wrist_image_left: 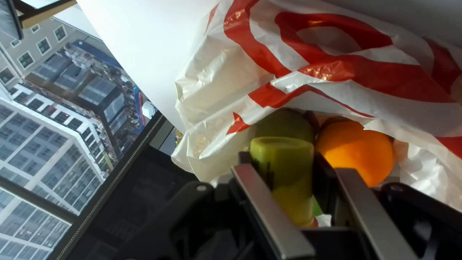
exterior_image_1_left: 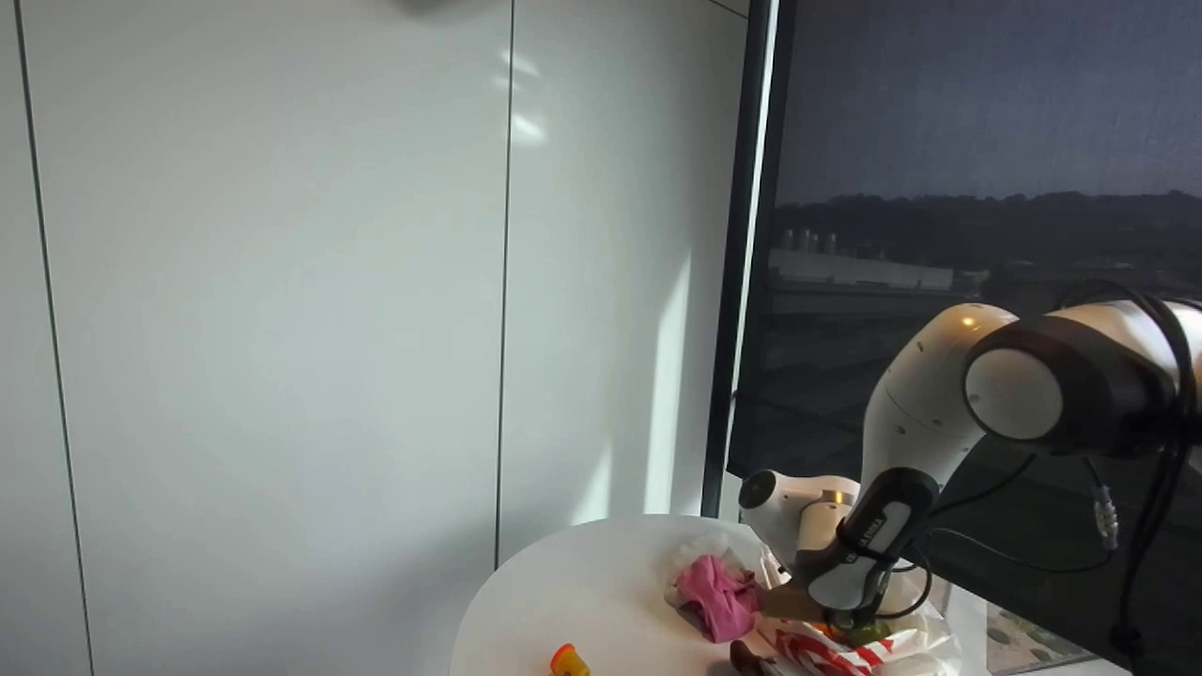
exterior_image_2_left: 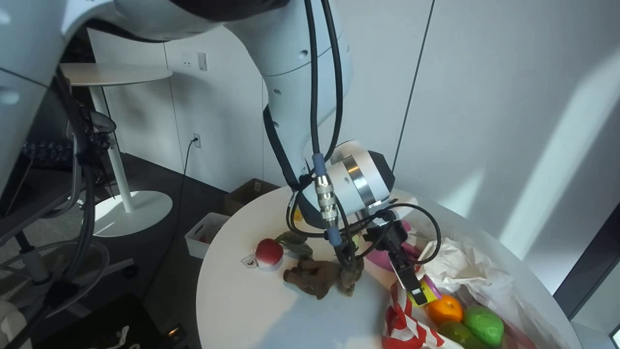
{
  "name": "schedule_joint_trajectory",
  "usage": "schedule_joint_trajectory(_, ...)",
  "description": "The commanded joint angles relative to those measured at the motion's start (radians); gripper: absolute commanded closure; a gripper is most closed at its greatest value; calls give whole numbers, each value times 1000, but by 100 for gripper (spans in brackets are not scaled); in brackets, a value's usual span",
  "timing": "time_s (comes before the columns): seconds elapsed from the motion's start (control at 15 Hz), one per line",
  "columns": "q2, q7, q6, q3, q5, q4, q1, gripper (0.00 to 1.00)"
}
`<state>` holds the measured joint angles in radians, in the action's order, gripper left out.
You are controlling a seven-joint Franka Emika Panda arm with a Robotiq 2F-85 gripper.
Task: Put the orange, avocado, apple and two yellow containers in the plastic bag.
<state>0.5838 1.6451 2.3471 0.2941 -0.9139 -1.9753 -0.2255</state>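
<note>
My gripper [wrist_image_left: 282, 162] is narrowed to the width of a yellow container [exterior_image_2_left: 430, 290], held between its 2 fingers at the mouth of the plastic bag [wrist_image_left: 346, 74], just beside the orange [exterior_image_2_left: 444, 310]. Dark marks on the container are blurred. The orange and 2 green fruits [exterior_image_2_left: 484, 325] lie inside the bag. The other yellow container [exterior_image_1_left: 568, 661] is on the table [exterior_image_1_left: 582, 582], as is a red fruit [exterior_image_2_left: 269, 252]; the tag [exterior_image_2_left: 249, 262] beside it is too small to read. My arm [exterior_image_1_left: 925, 404] reads "EMIKA".

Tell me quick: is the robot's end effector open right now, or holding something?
End effector: closed, holding a yellow container between its fingers.
</note>
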Motion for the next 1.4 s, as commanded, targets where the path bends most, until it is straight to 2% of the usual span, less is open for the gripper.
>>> schedule_joint_trajectory(0.0, 137, 84, -68, -36, -17, 157, 55, 77)
schedule_joint_trajectory(0.27, 200, 257, -104, -11, -123, 220, 23, 77)
schedule_joint_trajectory(0.33, 202, 293, -118, -14, -149, 225, 20, 46)
schedule_joint_trajectory(0.4, 202, 327, -128, -23, -168, 228, 24, 32)
schedule_joint_trajectory(0.47, 194, 338, -148, -36, -182, 225, 28, 27)
schedule_joint_trajectory(0.67, 165, 353, -171, -79, -193, 213, 49, 3)
schedule_joint_trajectory(1.0, 59, 141, -115, -219, -85, 149, 113, 0)
schedule_joint_trajectory(1.33, 10, -48, -69, -319, -40, 138, 74, 0)
